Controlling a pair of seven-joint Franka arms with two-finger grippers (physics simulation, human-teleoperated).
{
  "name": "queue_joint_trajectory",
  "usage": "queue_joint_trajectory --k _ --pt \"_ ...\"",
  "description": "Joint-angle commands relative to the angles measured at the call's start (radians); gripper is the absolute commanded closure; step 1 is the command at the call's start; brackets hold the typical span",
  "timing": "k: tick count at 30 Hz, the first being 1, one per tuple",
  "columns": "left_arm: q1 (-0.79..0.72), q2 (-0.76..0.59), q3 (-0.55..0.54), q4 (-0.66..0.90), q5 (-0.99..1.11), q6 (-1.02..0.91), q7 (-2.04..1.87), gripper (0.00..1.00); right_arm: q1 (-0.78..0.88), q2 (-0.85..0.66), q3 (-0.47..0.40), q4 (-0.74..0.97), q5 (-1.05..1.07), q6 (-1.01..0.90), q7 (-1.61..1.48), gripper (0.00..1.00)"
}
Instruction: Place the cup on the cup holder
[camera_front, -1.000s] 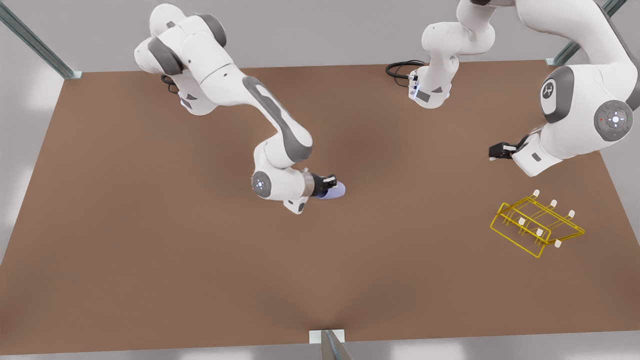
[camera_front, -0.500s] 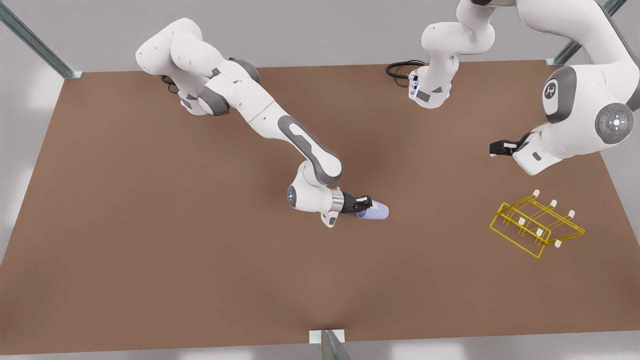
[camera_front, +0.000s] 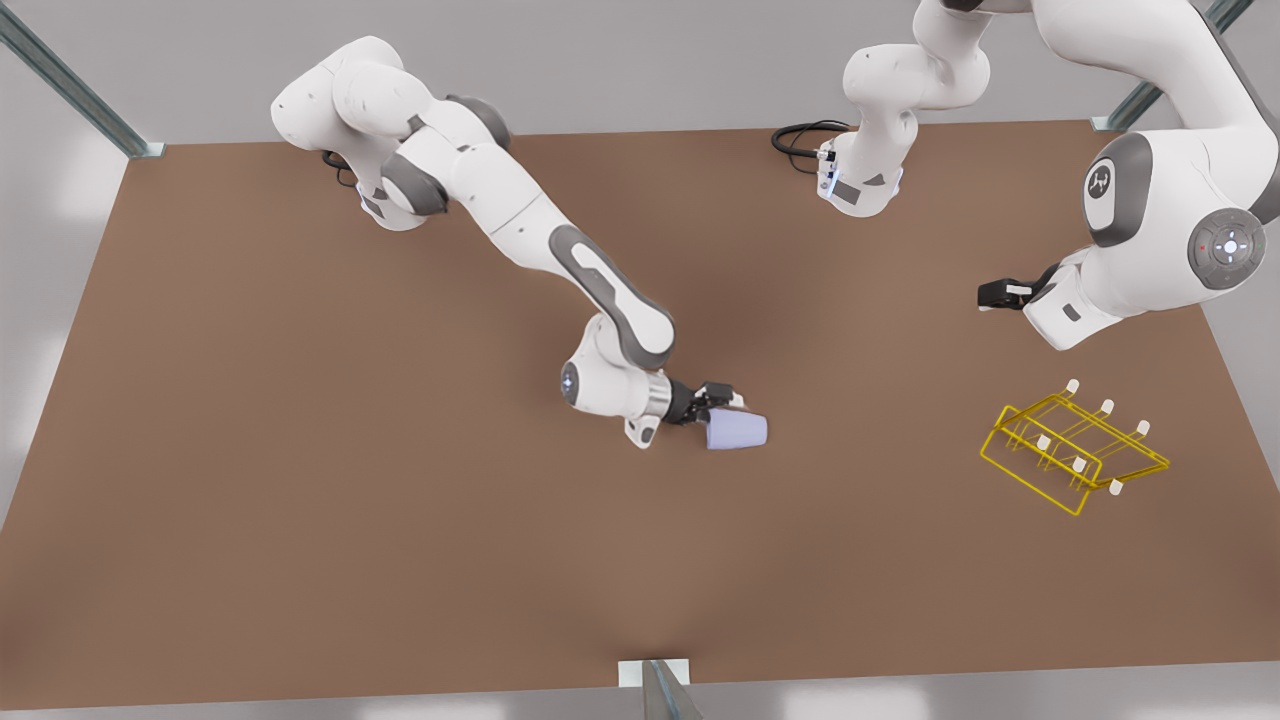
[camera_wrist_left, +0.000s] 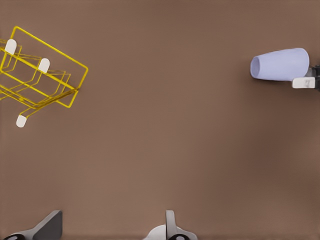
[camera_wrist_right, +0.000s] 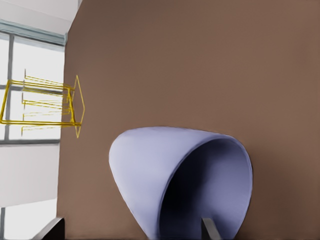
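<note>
Near the middle of the brown bench (camera_front: 300, 500), the right end effector (camera_front: 722, 405) holds its fingers open by the cup's mouth, the cup lying sideways with its arm stretched low from the far side. Well apart toward the front view's right stands the cup holder (camera_front: 1075, 450). Beyond it the left end effector (camera_front: 985, 298) waits aloft, fingers spread.

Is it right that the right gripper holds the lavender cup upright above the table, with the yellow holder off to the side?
Not quite: the cup is not upright. The front view shows it lying sideways on the table by the open right gripper, closed end toward the cup holder. Nor is it held above the table, but the holder sits apart, toward the front view's right.
</note>
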Motion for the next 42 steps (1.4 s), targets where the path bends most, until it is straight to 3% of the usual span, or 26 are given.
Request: queue_joint_trajectory --k 1,7,9,10,12,13,14,15,16,17,18,19,24,27,29,34,36,42 --pt "0.0 -0.001 0.0 0.0 0.0 -0.001 -0.001 0.0 -0.007 -0.029 0.0 -0.038 -0.004 -0.025 -0.103 0.0" --pt "-0.017 0.002 -0.006 0.0 0.005 0.0 -0.059 0.0 -0.138 -0.098 0.0 -0.13 -0.204 -0.203 -0.109 0.0" --pt "-0.095 0.004 -0.006 0.0 0.0 0.002 -0.209 0.0 -0.214 -0.128 -0.009 -0.142 -0.328 -0.327 -0.103 0.0" --pt "-0.167 0.065 -0.008 0.095 -0.007 -0.014 -0.309 0.0 -0.28 -0.15 -0.035 -0.144 -0.469 -0.459 -0.098 0.0" --pt "-0.215 0.136 -0.014 0.207 -0.075 -0.024 -0.525 0.0 -0.308 -0.171 -0.262 -0.095 -0.708 -0.919 -0.109 0.0" --pt "-0.212 0.165 -0.083 0.212 -0.073 0.046 -0.659 0.0 -0.307 -0.191 -0.408 -0.021 -0.809 -1.148 -0.107 0.0" --pt "-0.213 0.198 -0.084 0.212 -0.073 0.114 -0.74 0.0 -0.301 -0.243 -0.48 0.005 -0.969 -1.222 -0.103 0.0" --pt "-0.213 0.215 -0.084 0.212 -0.073 0.124 -0.755 0.0 -0.302 -0.275 -0.492 0.01 -1.058 -1.258 -0.084 0.0" --pt "-0.216 0.251 -0.087 0.212 -0.072 0.152 -0.921 0.0 -0.293 -0.397 -0.465 0.007 -1.269 -1.302 0.081 0.0" --pt "-0.265 0.292 -0.1 0.212 -0.073 0.198 -1.145 0.0 -0.322 -0.495 -0.319 0.005 -1.483 -1.332 0.201 0.0" --pt "-0.314 0.349 -0.101 0.211 -0.04 0.347 -1.396 0.0 -0.423 -0.616 -0.086 -0.007 -1.636 -1.332 0.446 0.0" --pt "-0.321 0.387 -0.103 0.229 -0.036 0.384 -1.455 0.0 -0.457 -0.716 -0.006 -0.074 -1.641 -1.335 0.554 0.0" --pt "-0.331 0.476 -0.103 0.215 -0.033 0.693 -2.107 0.0 -0.489 -0.97 -0.012 -0.226 -1.552 -1.329 0.558 0.0" --pt "-0.322 0.424 -0.103 0.071 -0.039 0.845 -2.363 0.0 -0.495 -0.955 -0.032 -0.246 -1.563 -1.328 0.574 0.0" --pt "-0.347 0.421 -0.104 0.023 -0.053 0.891 -2.615 0.0 -0.538 -0.828 -0.032 -0.23 -1.557 -1.322 0.574 0.0" --pt "-0.356 0.475 -0.132 -0.02 -0.13 1.02 -2.633 0.0 -0.537 -0.829 -0.032 -0.202 -1.555 -1.306 0.565 0.0" --pt "-0.357 0.459 -0.138 -0.107 -0.131 1.062 -2.635 0.0 -0.549 -0.829 -0.032 -0.202 -1.557 -1.297 0.555 0.0" --pt "-0.367 0.453 -0.143 -0.208 -0.158 1.06 -2.644 0.0 -0.563 -0.843 -0.023 -0.225 -1.551 -1.248 0.558 0.0"
